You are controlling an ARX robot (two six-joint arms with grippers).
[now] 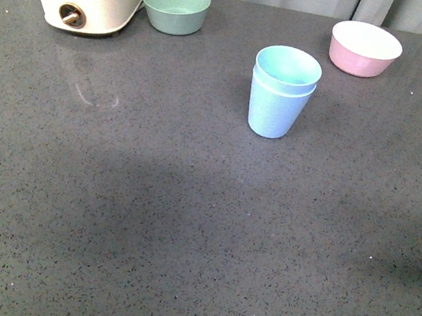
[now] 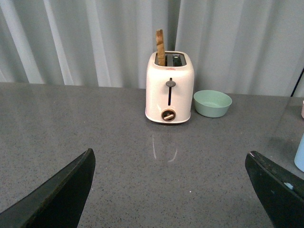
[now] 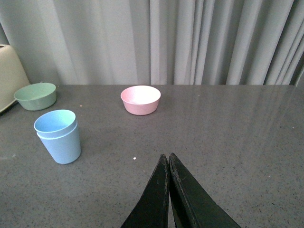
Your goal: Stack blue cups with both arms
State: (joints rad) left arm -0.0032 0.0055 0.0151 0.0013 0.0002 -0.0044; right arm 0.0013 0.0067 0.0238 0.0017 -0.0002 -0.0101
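Standing upright on the dark grey speckled stone countertop (image 1: 146, 220), the two pale blue tapered plastic cups (image 1: 282, 92) are nested one inside the other, the inner rim showing just above the outer. The stack sits right of centre, toward the far half of the surface, with nothing touching it. A pink round bowl with a white inside (image 1: 365, 48) lies farther back and to the right, well apart from the stack. A pale green round bowl (image 1: 175, 7) lies at the far left, just beside a cream two-slot toaster (image 2: 169, 88) with a brown slice standing in one slot. Grey pleated curtains (image 3: 190, 38) close the far side. Neither arm appears in the front view. The left gripper (image 2: 171, 190) has its black fingers spread wide, holding nothing. The right gripper (image 3: 169, 161) has its black fingers pressed together, empty, near of the cups.
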